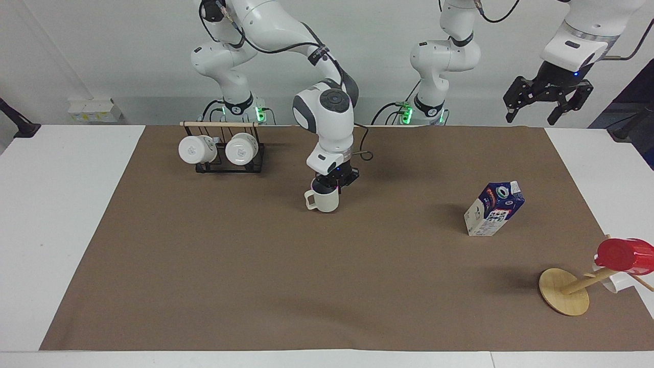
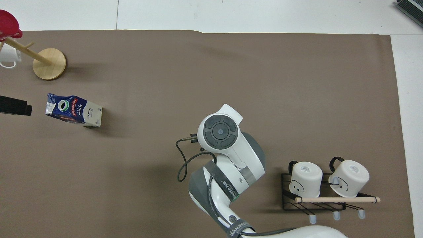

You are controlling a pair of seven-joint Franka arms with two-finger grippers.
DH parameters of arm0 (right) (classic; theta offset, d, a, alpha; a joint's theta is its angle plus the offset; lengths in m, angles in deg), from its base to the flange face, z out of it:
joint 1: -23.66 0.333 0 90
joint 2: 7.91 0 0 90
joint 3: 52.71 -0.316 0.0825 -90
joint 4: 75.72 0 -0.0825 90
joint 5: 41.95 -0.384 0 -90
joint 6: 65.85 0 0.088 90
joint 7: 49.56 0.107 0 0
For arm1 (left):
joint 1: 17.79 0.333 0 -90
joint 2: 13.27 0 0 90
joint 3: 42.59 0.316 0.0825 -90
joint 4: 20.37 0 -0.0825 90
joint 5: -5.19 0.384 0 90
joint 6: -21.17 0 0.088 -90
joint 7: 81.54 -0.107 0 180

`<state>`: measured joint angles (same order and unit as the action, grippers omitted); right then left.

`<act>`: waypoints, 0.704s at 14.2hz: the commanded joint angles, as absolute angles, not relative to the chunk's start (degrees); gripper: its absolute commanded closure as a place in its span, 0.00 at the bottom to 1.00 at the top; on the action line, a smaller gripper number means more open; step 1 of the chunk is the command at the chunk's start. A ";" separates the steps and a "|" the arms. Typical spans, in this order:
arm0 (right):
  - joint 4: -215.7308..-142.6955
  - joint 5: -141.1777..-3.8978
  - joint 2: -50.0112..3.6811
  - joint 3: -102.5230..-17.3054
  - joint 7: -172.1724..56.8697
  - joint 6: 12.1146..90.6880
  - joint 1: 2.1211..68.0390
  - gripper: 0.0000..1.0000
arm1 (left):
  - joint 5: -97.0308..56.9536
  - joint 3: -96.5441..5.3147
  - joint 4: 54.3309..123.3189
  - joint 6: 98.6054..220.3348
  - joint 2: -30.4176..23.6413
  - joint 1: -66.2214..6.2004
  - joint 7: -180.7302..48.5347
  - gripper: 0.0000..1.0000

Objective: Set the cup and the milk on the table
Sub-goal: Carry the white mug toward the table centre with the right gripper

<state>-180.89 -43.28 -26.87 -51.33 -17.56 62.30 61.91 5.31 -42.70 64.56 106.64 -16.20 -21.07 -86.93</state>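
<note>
My right gripper (image 1: 331,186) is shut on the rim of the cream cup (image 1: 325,201) and holds it upright at or just above the brown sheet (image 1: 306,281) of the table (image 1: 51,204), near the robots' edge, around the middle. In the overhead view the right arm hides the cup. The milk (image 1: 493,209) stands on the sheet toward the left arm's end; it also shows in the overhead view (image 2: 74,114). My left gripper (image 1: 549,99) waits open and empty, raised over the left arm's end of the table, apart from the milk.
A black rack (image 1: 204,166) with two glossy white mugs stands near the right arm's base; it also shows in the overhead view (image 2: 317,206). A wooden mug tree (image 1: 564,291) with a red cup (image 1: 623,254) stands at the left arm's end, farther from the robots than the milk.
</note>
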 commanded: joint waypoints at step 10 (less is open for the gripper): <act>-181.72 -41.86 -27.77 -51.31 -16.69 64.58 62.24 0.99 | 5.63 -42.67 66.29 106.69 -17.76 -20.96 -87.34 0.00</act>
